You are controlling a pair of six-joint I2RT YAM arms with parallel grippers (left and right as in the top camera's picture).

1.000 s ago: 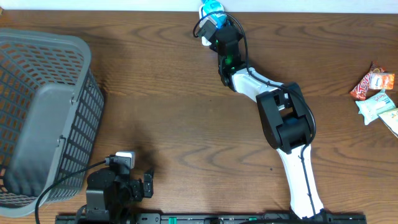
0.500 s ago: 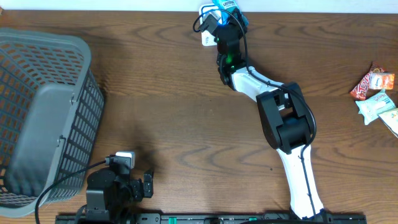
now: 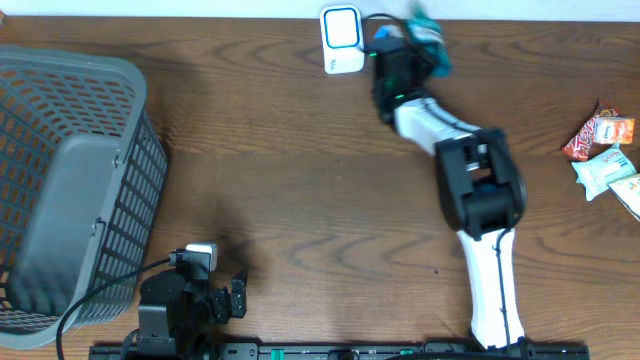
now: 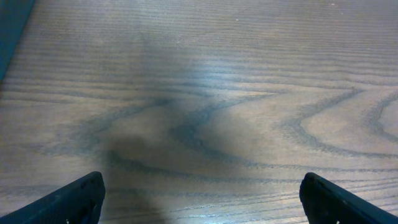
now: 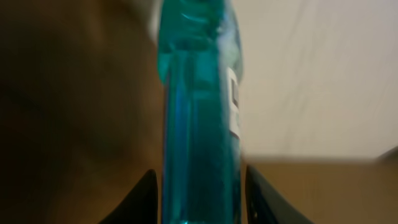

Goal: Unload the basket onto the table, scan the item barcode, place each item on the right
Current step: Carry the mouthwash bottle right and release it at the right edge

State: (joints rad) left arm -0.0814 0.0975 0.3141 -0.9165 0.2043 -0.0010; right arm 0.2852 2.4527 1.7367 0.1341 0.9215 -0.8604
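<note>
Overhead, light falls even and bright on my table point(image 3: 280, 150), with a soft shadow by the basket point(image 3: 140, 170) at nine o'clock. My left wrist view shows glare at twelve. My right is dim, the item point(image 5: 199, 124) blurred.

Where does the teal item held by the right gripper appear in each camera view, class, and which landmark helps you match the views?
Overhead: the teal item is at the top edge, right of centre, in the right gripper, right of the white scanner.
Left wrist: not in it; only table beyond the open left gripper.
Right wrist: it fills the centre, upright.
Shared landmark: the wood-grain table.
</note>
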